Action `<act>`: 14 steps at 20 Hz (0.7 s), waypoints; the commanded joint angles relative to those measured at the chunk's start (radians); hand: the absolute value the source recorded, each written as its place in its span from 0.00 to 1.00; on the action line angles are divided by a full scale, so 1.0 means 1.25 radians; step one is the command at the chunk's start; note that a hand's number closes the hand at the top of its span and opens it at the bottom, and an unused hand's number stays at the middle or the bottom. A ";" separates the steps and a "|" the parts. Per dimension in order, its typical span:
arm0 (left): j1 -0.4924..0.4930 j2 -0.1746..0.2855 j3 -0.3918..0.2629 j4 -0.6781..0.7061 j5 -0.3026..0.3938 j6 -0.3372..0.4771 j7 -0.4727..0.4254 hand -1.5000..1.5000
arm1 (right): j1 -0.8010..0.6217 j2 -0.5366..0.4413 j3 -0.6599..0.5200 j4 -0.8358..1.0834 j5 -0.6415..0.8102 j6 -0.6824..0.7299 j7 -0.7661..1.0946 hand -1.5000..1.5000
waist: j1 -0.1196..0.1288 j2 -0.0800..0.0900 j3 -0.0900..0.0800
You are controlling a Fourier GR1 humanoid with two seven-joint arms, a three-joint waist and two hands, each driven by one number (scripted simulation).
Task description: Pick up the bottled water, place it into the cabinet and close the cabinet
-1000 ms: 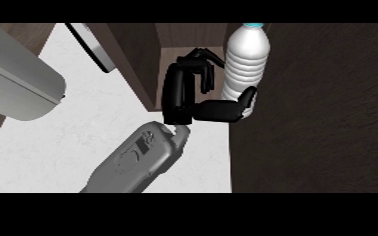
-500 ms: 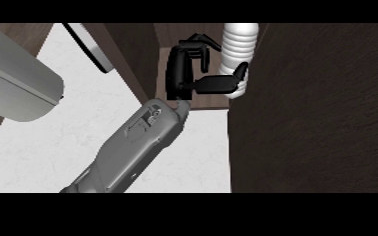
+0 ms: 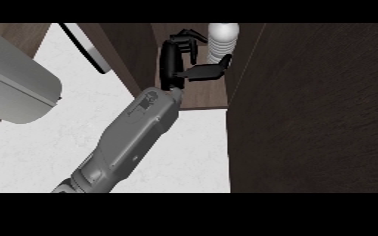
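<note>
Bottled water, a pale ribbed plastic bottle (image 3: 224,41), is sitting inside the open dark brown wooden cabinet (image 3: 203,96), right at the top of the view, with its upper end running out of the picture. The black left hand (image 3: 176,62) is grasping it: the fingers are curling in at the bottle's left side while the thumb is reaching across from below and touching the bottle's lower part. The hand itself is reaching in over the cabinet's brown shelf floor, between the left inner wall and the bottle. The grey left forearm (image 3: 129,135) is stretching up diagonally from the lower left edge, crossing the white speckled counter top (image 3: 196,152). A large dark brown wooden panel (image 3: 310,110) is filling the right side, just beside the bottle. At the left edge a rounded grey appliance (image 3: 22,92) is resting on the counter, well apart from the hand. The right hand is showing nowhere.
</note>
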 commanded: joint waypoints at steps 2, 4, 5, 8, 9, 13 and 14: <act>-0.046 0.000 0.039 0.100 0.056 -0.028 -0.060 1.00 | 0.020 0.000 -0.003 -0.065 -0.100 0.012 0.045 0.00 | -0.005 0.001 0.000; -0.092 0.000 0.070 0.171 0.038 -0.046 -0.082 1.00 | -0.007 0.008 0.009 -0.051 -0.078 0.004 0.043 0.00 | -0.004 0.003 0.000; -0.076 0.000 0.063 0.172 0.021 -0.060 -0.082 1.00 | -0.012 -0.017 -0.036 -0.046 -0.129 0.002 0.054 0.00 | 0.007 0.000 0.000; -0.135 0.000 0.043 0.260 -0.027 -0.025 -0.075 1.00 | 0.020 0.014 0.019 -0.088 -0.063 0.009 0.051 0.00 | -0.007 0.002 0.000; -0.151 0.016 0.062 0.295 -0.033 -0.035 -0.094 1.00 | 0.034 0.009 0.006 -0.067 -0.078 0.038 0.009 0.00 | -0.019 0.003 0.000; -0.194 0.000 0.047 0.375 -0.042 -0.034 -0.085 0.00 | -0.027 -0.003 0.006 -0.036 -0.080 0.018 0.031 0.00 | -0.021 0.009 0.000; -0.193 0.000 0.039 0.377 -0.053 -0.055 -0.077 0.00 | 0.009 0.009 0.011 -0.060 -0.062 0.028 0.030 0.00 | -0.013 0.003 0.000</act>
